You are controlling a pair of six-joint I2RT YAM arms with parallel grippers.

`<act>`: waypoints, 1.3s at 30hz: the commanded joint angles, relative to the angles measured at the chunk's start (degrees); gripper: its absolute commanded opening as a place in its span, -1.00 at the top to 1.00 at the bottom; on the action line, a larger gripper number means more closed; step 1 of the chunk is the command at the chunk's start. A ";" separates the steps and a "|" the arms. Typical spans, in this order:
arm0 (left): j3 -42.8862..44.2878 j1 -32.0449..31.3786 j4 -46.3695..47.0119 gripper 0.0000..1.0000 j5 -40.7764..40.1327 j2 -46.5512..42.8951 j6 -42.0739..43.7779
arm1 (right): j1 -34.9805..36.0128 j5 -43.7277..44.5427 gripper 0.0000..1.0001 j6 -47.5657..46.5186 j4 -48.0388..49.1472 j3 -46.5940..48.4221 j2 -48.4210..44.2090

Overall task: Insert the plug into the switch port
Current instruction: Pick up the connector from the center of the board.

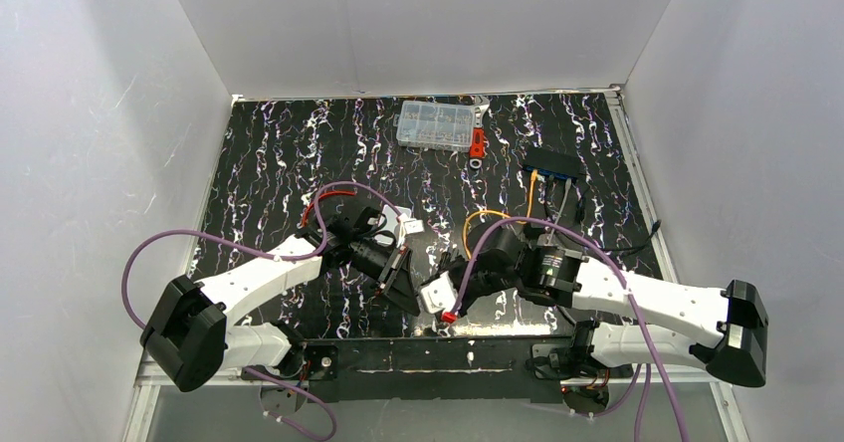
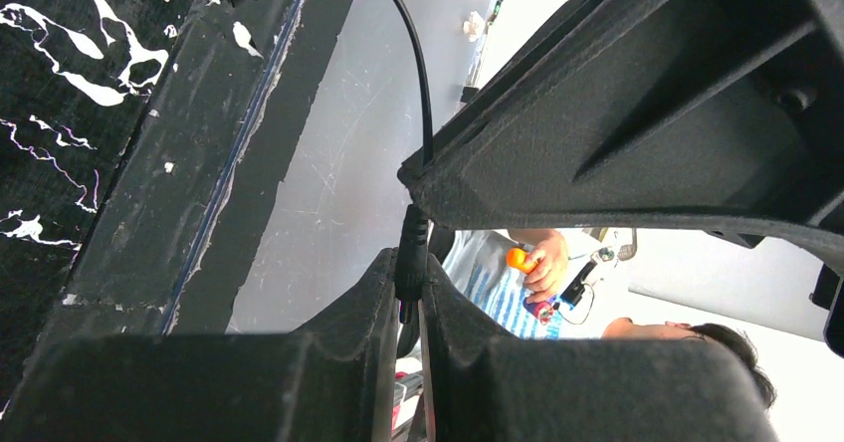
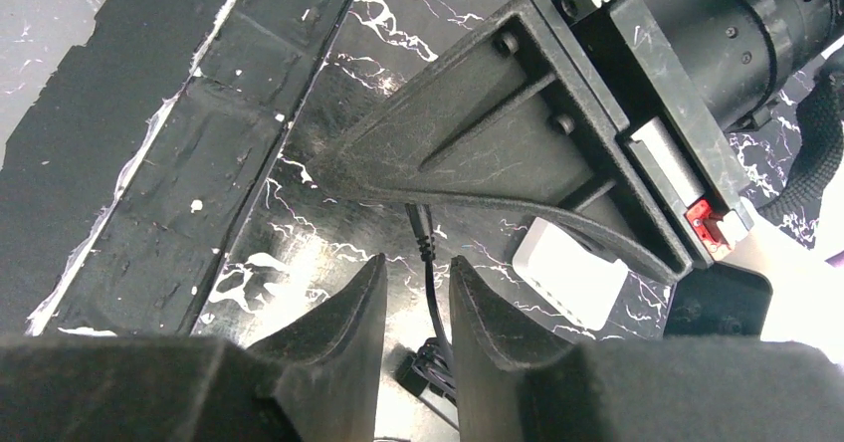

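1. Left gripper [image 2: 410,283] is clamped on the end of a black cable [image 2: 428,113]. Right gripper [image 3: 416,273] has its fingers apart, astride that cable.
2. Risk: a bad handover drops or skews the black cable, and its drag snags the orange cable [image 1: 531,191].
3. The plug is too small to pick out. Its orange cable runs from mid-frame to the black, blue-edged switch [image 1: 552,161] at upper right.

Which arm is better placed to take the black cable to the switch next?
Probably right: the switch lies on its side, and the right gripper, jaws apart, straddles the black cable that the left gripper pinches.
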 commanded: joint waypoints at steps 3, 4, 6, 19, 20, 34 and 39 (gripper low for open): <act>0.23 -0.14 -1.57 1.00 2.42 -0.16 1.39 | 0.72 -1.39 0.33 -1.36 2.56 3.33 1.10; 0.31 -0.11 -1.54 1.00 2.52 -0.08 1.43 | 0.77 -1.63 0.34 -1.46 2.52 3.49 1.32; 0.48 -0.13 -1.57 1.00 2.57 0.01 1.48 | 0.80 -2.06 0.35 -1.61 2.66 3.70 1.66; 0.37 -0.13 -1.73 1.00 2.96 0.15 1.84 | 1.10 -3.38 0.48 -1.85 2.94 4.27 3.26; 0.42 -0.17 -1.76 1.00 2.99 0.16 1.84 | 1.11 -3.44 0.49 -1.85 2.98 4.33 3.42; 0.57 -0.14 -1.84 1.00 2.68 0.21 1.95 | 1.46 -5.46 0.97 -0.29 4.55 4.12 4.22; 1.17 -0.16 -2.55 0.12 0.11 -0.77 1.77 | 1.47 -4.71 0.97 0.95 4.17 3.54 4.25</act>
